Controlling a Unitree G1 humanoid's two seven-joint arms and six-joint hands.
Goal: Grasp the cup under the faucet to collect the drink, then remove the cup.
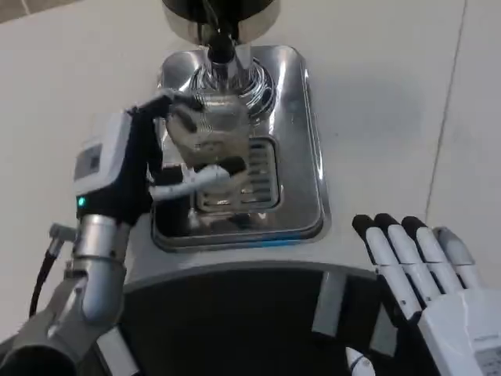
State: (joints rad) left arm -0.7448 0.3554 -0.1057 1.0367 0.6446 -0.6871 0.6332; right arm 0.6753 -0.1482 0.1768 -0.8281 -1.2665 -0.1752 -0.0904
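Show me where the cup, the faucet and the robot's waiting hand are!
cup [205,129], head view, on its clear side wall.
faucet [220,48], head view, on its dark spout.
right hand [438,286], head view, on its white fingers.

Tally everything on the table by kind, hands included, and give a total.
Clear cup, held by the left robot hand: 1
Faucet: 1
Steel drip tray: 1
Robot hands, counting the right robot hand resting open: 2
Total: 5
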